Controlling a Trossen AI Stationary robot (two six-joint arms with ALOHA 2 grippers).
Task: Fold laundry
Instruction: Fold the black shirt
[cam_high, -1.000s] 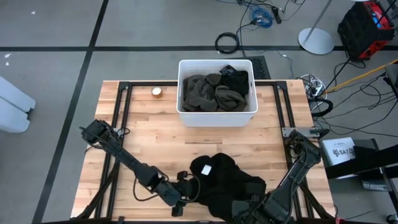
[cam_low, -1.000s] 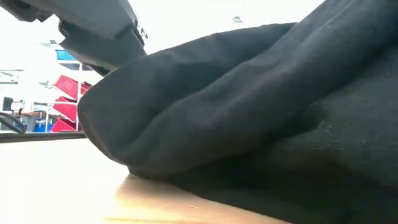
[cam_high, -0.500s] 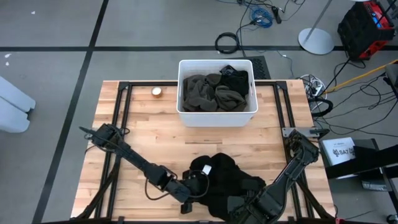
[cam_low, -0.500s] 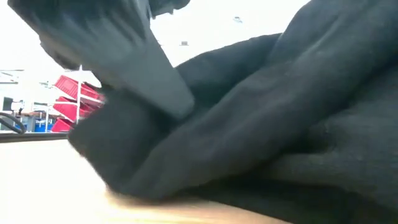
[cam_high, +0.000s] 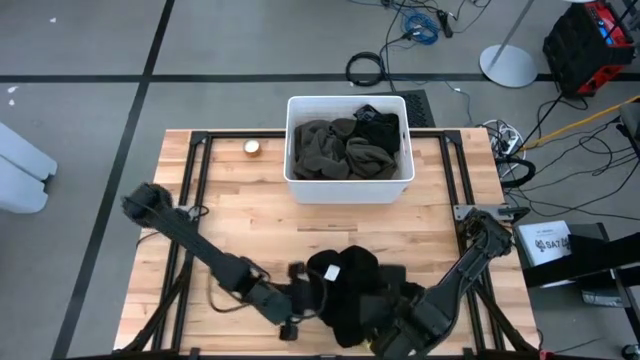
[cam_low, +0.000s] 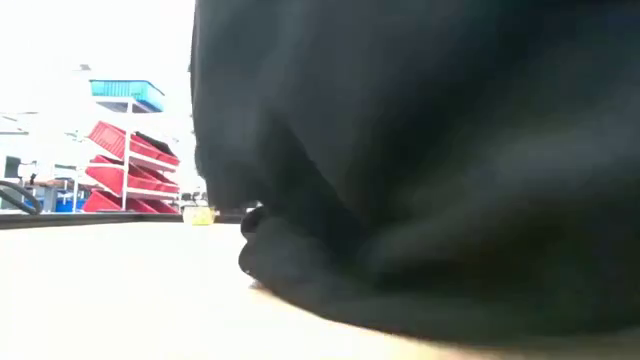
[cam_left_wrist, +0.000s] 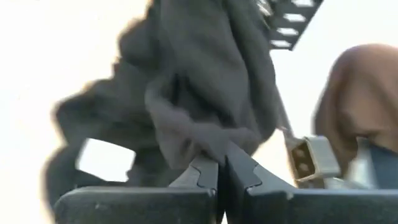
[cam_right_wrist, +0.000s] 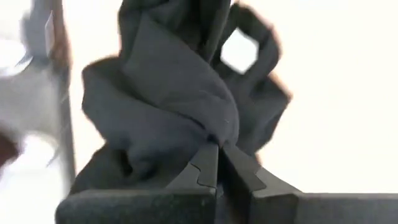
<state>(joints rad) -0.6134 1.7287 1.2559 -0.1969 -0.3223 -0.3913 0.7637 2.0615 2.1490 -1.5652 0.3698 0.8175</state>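
Note:
A black garment (cam_high: 355, 290) of the laundry lies bunched on the wooden table (cam_high: 240, 230) near its front edge, a white label (cam_high: 331, 272) on top. In the low view the black garment (cam_low: 420, 150) fills most of the picture, its bottom on the tabletop. My left gripper (cam_high: 308, 300) is shut on the garment's left side. My right gripper (cam_high: 395, 308) is shut on its right side. A white bin (cam_high: 296, 150) at the far middle holds dark olive-grey cloth (cam_high: 330, 148) and black cloth (cam_high: 380, 128). My left gripper (cam_left_wrist: 222, 167) pinches a gathered fold of the black cloth (cam_left_wrist: 208, 144) between its two fingers, coming in from the table's left, well above the tabletop. The cloth bunches up beyond the fingertips. My right gripper (cam_right_wrist: 217, 155) pinches a bunched fold of the same garment (cam_right_wrist: 214, 132) between its fingers, coming from the table's right side. The cloth is heaped and slack beyond it.
A small round pale object (cam_high: 252, 148) lies left of the bin. Bare wood stretches between the bin and the garment and along the table's left half. Black frame rails (cam_high: 190, 190) run along both sides.
My left gripper has shut on the black garment's left side and risen, and now has hold of it. The garment has been pushed together: it is narrower from left to right and stands higher.

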